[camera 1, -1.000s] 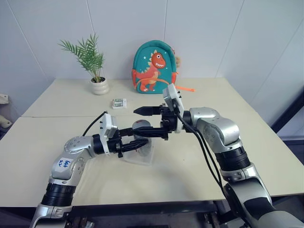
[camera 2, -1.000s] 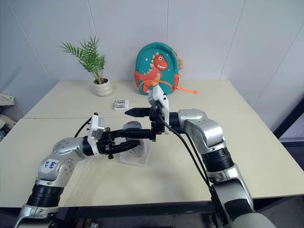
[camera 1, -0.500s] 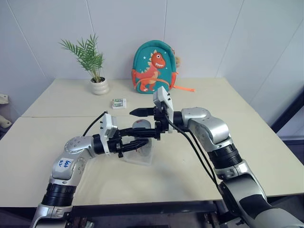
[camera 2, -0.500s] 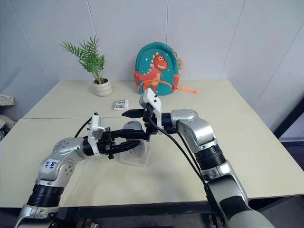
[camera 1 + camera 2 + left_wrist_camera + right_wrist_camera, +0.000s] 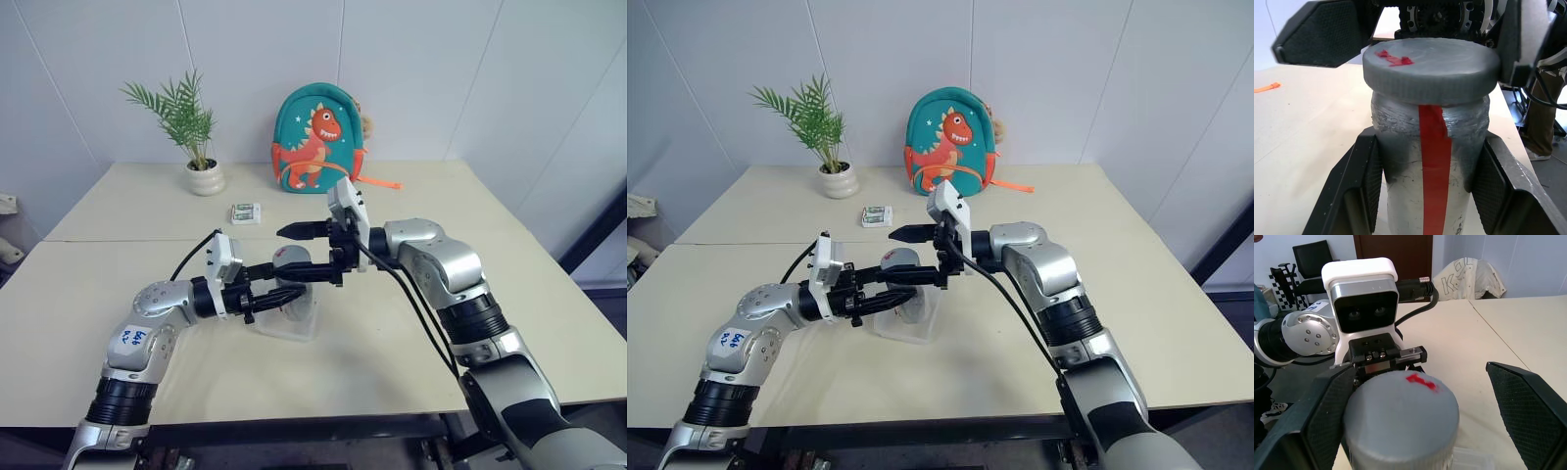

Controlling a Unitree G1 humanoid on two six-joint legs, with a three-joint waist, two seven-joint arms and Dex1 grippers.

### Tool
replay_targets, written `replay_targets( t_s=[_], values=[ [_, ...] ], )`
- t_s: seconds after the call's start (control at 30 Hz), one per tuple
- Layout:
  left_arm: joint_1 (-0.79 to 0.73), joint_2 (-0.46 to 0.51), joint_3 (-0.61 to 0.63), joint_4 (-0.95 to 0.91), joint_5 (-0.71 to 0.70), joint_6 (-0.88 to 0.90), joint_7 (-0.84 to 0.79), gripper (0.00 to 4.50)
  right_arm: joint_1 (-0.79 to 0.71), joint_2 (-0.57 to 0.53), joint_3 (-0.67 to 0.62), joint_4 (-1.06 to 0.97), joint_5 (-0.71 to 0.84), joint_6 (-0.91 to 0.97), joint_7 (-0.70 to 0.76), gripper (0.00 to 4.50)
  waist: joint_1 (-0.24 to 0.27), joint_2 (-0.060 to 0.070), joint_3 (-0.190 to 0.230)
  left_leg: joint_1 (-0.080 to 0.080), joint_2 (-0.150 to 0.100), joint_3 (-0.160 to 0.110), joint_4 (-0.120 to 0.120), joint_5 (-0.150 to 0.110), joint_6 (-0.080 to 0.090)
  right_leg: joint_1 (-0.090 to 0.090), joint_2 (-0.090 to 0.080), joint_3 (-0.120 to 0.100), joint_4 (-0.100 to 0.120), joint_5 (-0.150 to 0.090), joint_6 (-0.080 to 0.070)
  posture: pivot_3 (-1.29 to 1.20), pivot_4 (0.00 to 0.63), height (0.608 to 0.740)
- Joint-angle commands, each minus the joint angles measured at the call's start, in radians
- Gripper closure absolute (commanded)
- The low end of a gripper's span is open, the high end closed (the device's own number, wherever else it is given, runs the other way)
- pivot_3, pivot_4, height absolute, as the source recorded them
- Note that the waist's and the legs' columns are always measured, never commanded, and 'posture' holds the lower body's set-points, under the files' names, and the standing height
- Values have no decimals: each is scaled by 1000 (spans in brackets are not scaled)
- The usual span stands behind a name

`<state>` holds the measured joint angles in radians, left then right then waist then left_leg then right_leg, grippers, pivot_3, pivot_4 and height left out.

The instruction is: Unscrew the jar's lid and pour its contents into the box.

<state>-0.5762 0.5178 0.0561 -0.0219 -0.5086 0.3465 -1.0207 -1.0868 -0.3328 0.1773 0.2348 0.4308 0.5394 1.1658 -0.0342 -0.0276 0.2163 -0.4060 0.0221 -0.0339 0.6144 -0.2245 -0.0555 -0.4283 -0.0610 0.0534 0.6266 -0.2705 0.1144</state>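
Note:
My left gripper (image 5: 278,290) is shut on the jar (image 5: 1435,147), a small cloudy clear cylinder with a red tape stripe, held upright just above the box (image 5: 292,327). The grey lid (image 5: 1430,63), marked with red, sits on the jar. My right gripper (image 5: 286,254) reaches in from the right and is open. Its two black fingers (image 5: 1528,401) stand on either side of the lid, one against it and the other clear. The left fingers (image 5: 1364,186) press on the jar's body below the lid. I cannot make out the contents through the walls.
At the back of the beige table stand a potted plant (image 5: 205,177) and a teal dinosaur backpack (image 5: 318,137). A small white-green packet (image 5: 246,211) lies in front of them. The table's near edge (image 5: 294,419) runs below my arms.
The right gripper shifted slightly left and back again around the lid, staying open. The left gripper and the jar kept still.

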Motion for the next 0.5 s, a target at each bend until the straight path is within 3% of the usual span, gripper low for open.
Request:
replay_targets(
  t_s=[0.03, 0.5],
  values=[
    [-9, 1, 7, -35, -18, -16, -14, 2278, -3, -28, -47, -17, 8, -9, -1, 28, 0, 0, 0, 0, 0, 0, 0, 0, 0, 0, 0, 0, 0, 0, 0, 0, 150, 740],
    [-16, 1, 4, -27, -14, -20, -17, 2278, 1, -63, -65, 16, 12, -11, 38, 28, -1, 0, 0, 0, 0, 0, 0, 0, 0, 0, 0, 0, 0, 0, 0, 0, 150, 740]
  ],
)
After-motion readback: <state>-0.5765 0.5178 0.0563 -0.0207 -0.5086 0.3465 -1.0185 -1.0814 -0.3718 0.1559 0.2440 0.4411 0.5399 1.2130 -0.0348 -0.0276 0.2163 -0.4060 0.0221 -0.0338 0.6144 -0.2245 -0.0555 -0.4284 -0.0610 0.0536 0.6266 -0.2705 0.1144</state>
